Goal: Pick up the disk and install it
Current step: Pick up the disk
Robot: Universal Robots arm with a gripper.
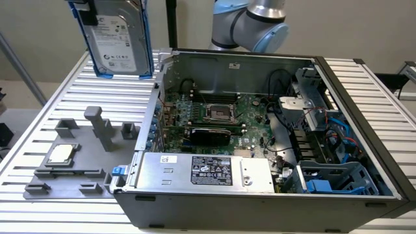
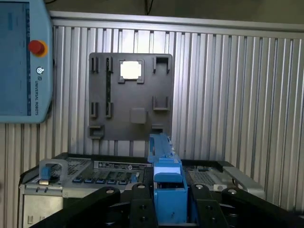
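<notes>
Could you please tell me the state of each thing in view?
Silver-grey rectangular metal hard drive with blue rails: held upright in the air.
Black claw: shut on it.
Dark grey metal computer case: open.
Small square silver processor chip: resting on grey tray.

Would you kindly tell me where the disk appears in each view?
Exterior view: the disk hangs upright at the exterior view's upper left, above the table.
Wrist view: the disk is edge-on, clamped in the pincer.
Shared landmark: the grey fixture plate with the processor chip.
</notes>
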